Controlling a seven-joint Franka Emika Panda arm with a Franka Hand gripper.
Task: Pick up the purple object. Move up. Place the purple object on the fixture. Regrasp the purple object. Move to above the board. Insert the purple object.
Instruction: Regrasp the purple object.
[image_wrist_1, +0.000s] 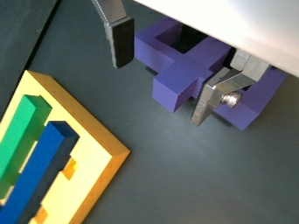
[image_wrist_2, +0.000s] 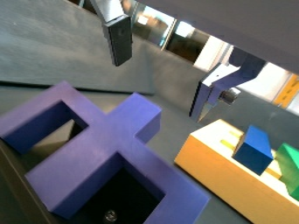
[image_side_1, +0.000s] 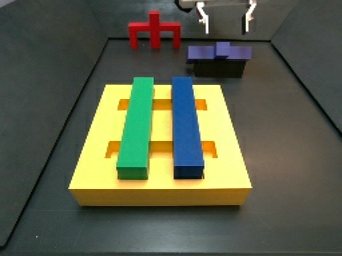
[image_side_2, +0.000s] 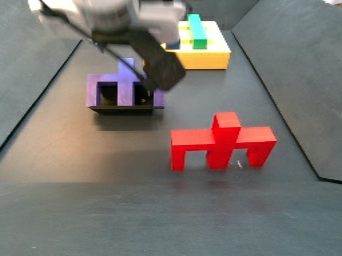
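The purple object lies on the dark fixture at the far end of the floor, and shows in the other side view too on the fixture. My gripper hangs open and empty some way above it. In both wrist views the purple object lies below the spread fingers, and nothing is held between them. The yellow board with its green bar and blue bar lies nearer, apart from the fixture.
A red piece of similar shape stands upright at the far left wall, also seen in a side view. The board's corner shows in both wrist views, close to the fixture. Dark walls bound the floor.
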